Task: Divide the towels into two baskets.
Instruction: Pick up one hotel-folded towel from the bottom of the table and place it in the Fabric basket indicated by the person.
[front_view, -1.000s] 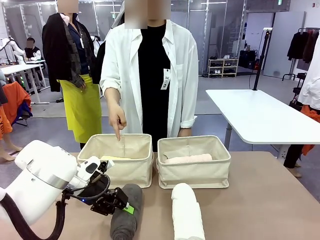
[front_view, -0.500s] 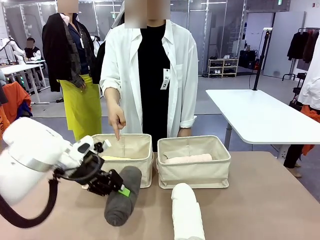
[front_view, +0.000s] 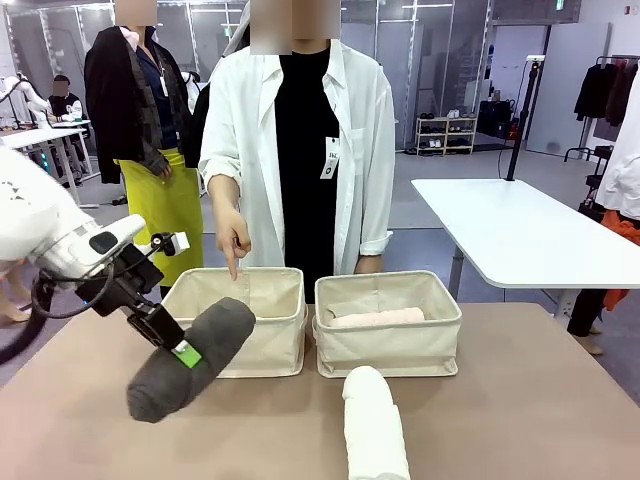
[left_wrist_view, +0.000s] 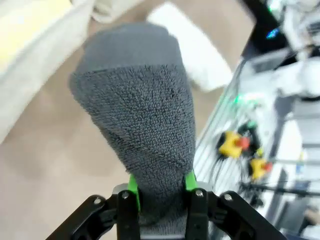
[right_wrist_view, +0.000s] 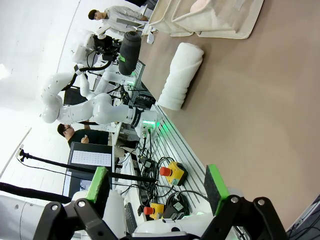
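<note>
Left gripper (front_view: 183, 352) clamped on dark grey towel (front_view: 218, 328), aloft just before left basket (front_view: 272, 345); right gripper (right_wrist_view: 157, 182) fingers apart, apparently empty.

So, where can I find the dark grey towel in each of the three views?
Front view: the dark grey towel is at lower left, held above the table, before the left basket.
Left wrist view: the towel stands in the centre, rising from the bottom edge.
Right wrist view: the towel is small, upper left, far off.
Shared landmark: the white towel lying on the table.

A white side table (front_view: 520, 232) stands far right.
</note>
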